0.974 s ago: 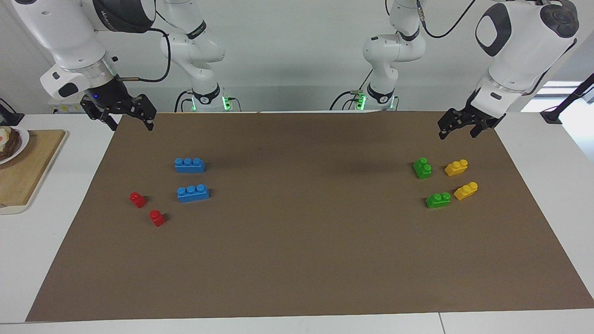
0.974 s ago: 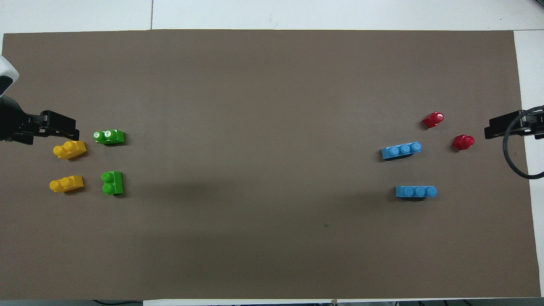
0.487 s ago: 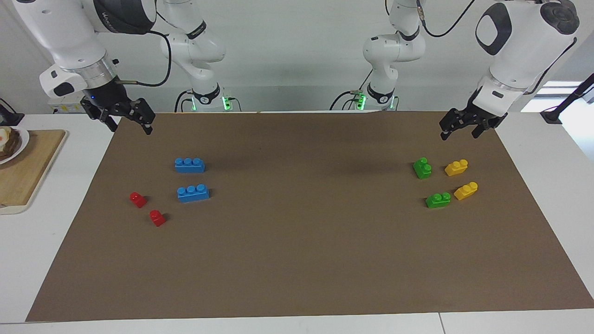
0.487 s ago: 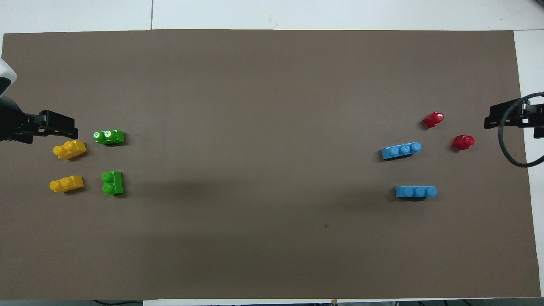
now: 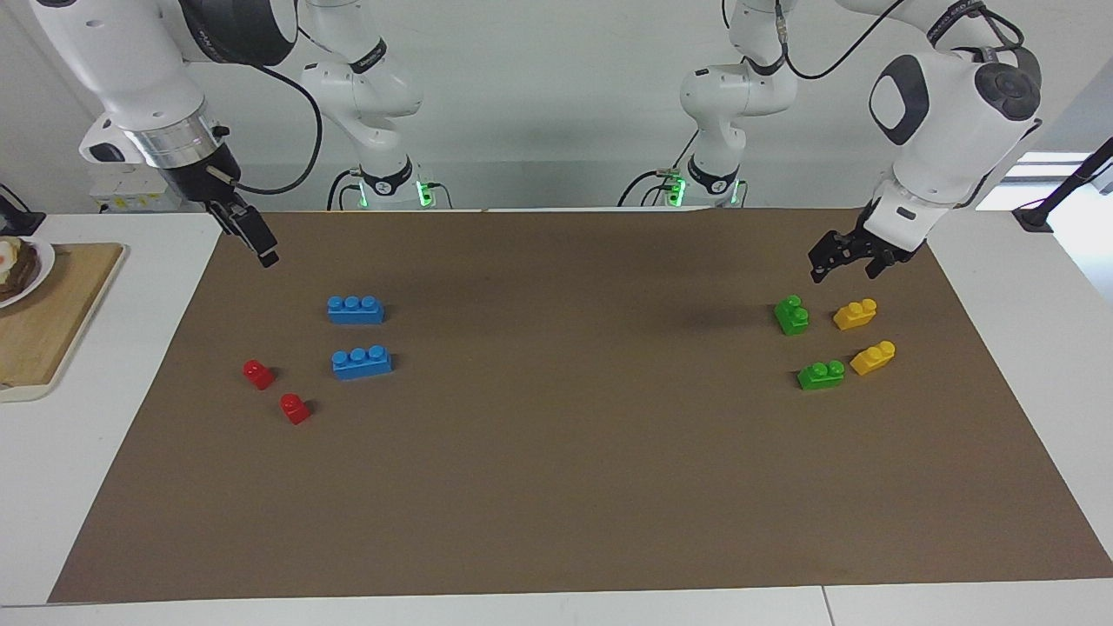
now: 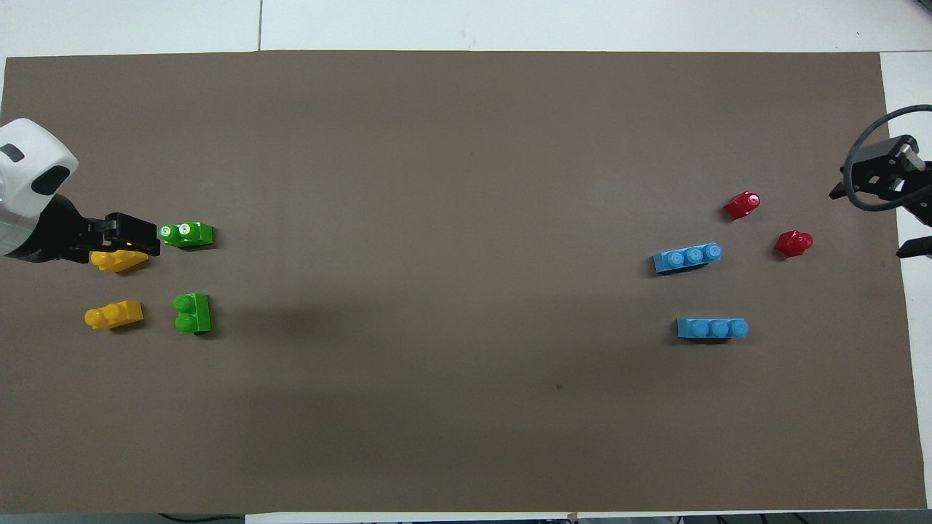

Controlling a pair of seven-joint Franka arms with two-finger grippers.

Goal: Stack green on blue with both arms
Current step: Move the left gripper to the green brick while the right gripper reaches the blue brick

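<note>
Because the left gripper [image 5: 842,258], fingers apart at the frame's right, hovers near both green brick [image 5: 791,315] and yellow brick [image 5: 855,314], it may nudge the wrong one; right gripper [image 5: 248,230], fingers apart, waits upper left.

Two bright green two-stud plastic bricks [image 5: 791,315] [image 5: 821,375] beside two yellow ones [image 5: 855,314] [image 5: 873,357] — all on brown mat [image 5: 574,487]. Left gripper [image 5: 842,263] raised above them, fingers apart. Two blue three-stud bricks [image 5: 356,309] [image 5: 361,362] toward the right arm's end — right gripper [image 5: 252,235] up over mat's edge.
</note>
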